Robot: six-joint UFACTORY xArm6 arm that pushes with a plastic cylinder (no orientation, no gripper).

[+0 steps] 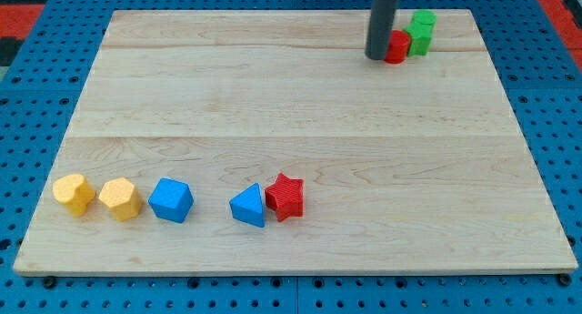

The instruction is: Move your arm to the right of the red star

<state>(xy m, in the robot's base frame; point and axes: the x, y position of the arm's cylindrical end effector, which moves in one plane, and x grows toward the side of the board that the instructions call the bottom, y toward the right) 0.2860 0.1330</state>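
The red star lies near the view's bottom, just right of centre-left, touching a blue triangle on its left. My tip is far from it, near the view's top right, resting on the board just left of a small red cylinder. A green block sits just right of that red cylinder.
A blue block and two yellow blocks stand in a row at the view's bottom left. The wooden board ends in a blue perforated surround on all sides.
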